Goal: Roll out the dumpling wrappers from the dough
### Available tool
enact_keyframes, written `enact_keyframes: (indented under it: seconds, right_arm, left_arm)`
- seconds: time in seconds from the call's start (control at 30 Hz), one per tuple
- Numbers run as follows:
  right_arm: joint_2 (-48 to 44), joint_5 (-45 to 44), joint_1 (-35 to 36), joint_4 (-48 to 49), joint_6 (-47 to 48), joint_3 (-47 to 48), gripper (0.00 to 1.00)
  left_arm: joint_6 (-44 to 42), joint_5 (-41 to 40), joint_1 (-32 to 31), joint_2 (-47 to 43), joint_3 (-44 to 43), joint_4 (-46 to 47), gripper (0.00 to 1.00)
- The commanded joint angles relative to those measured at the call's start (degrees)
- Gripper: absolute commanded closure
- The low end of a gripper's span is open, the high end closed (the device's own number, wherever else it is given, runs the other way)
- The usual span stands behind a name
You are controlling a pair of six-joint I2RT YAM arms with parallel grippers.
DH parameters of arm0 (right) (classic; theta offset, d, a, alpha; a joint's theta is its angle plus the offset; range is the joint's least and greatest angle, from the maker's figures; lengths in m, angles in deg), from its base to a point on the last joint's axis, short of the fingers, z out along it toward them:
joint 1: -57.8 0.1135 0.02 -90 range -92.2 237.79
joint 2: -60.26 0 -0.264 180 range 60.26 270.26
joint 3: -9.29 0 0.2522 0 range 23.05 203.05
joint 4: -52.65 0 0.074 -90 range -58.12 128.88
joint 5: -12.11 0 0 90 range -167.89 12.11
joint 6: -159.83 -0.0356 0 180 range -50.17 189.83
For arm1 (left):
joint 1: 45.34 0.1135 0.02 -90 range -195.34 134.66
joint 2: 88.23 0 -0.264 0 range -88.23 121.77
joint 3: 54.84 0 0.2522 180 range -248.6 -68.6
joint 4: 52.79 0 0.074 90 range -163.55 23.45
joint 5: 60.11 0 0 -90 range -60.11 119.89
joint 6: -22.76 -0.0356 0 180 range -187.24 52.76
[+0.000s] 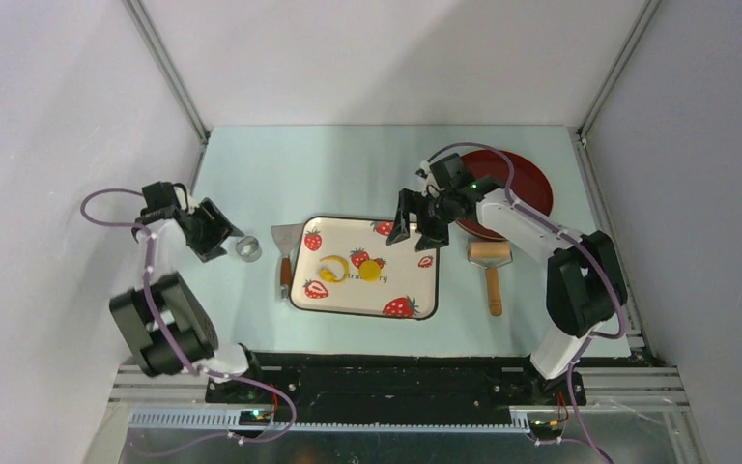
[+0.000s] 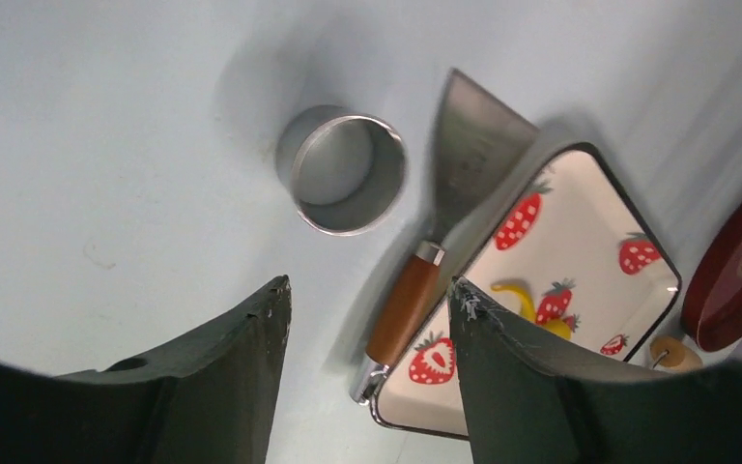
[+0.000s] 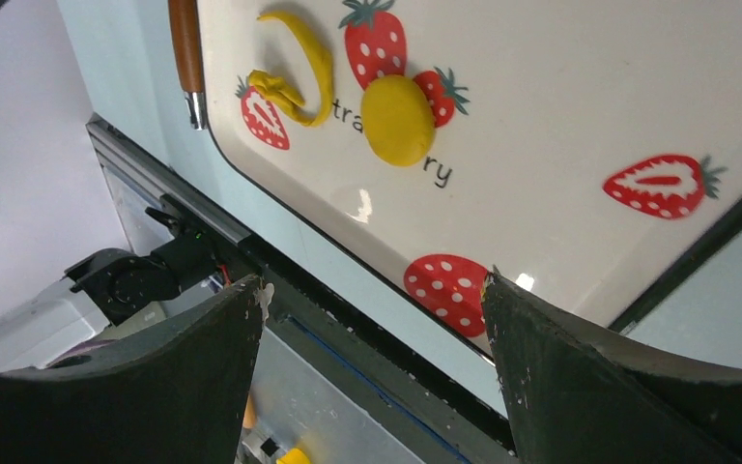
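A bright yellow round wrapper (image 1: 371, 270) lies flat in the middle of the strawberry-print tray (image 1: 408, 283). It also shows in the right wrist view (image 3: 398, 119). To its left lies the leftover yellow dough (image 1: 331, 268), a thin curved strip with a lump at one end (image 3: 304, 68). No tan-brown wrapper is in view. My right gripper (image 1: 415, 236) is open and empty above the tray's far right part (image 3: 372, 290). My left gripper (image 1: 225, 240) is open and empty over the table, just left of the metal ring cutter (image 2: 346, 174).
A metal scraper (image 1: 285, 253) with a wooden handle (image 2: 404, 309) lies along the tray's left side. A wooden rolling pin (image 1: 491, 266) lies right of the tray. A dark red plate (image 1: 512, 188) sits at the back right. The ring cutter (image 1: 247, 247) stands left of the scraper.
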Motion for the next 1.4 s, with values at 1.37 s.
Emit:
enact_keyframes:
  seconds: [1.37]
  right_arm:
    - [-11.38,-1.75,-3.06,1.89,-2.79,-13.61,0.16]
  left_arm:
    - [0.02,-18.70,-29.30,1.75,6.33,-0.35,0.59]
